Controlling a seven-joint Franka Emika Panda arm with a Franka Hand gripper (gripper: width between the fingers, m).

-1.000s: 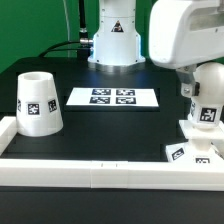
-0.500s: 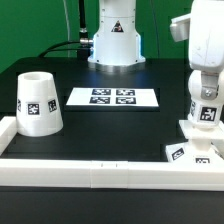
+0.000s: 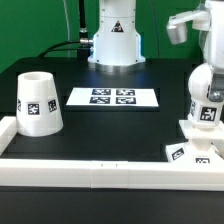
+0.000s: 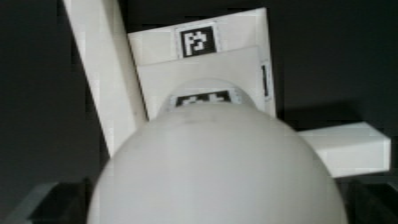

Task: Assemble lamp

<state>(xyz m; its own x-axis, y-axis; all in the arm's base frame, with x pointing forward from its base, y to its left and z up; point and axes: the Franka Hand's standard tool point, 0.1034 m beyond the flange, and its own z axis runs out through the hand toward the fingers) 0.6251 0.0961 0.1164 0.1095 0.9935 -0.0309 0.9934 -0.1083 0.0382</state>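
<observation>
The rounded white bulb (image 3: 204,112) stands upright on the flat square base (image 3: 190,152) at the exterior view's right, next to the white rail. My gripper (image 3: 209,86) comes down over the bulb's top. In the wrist view the bulb (image 4: 214,165) fills the space between my fingers, whose dark pads (image 4: 71,203) lie at its sides, but the gripper (image 4: 214,208) is open. The tagged base (image 4: 222,50) shows beyond it. The large tapered shade (image 3: 37,102) stands alone at the exterior view's left.
The marker board (image 3: 113,98) lies flat in the middle of the black table. A white rail (image 3: 90,172) edges the table's front and left side. The arm's own pedestal (image 3: 115,40) stands behind the board.
The arm's bulky wrist has swung away toward the exterior view's right, uncovering more of the bulb. The bulb, base and shade have stayed in place.
</observation>
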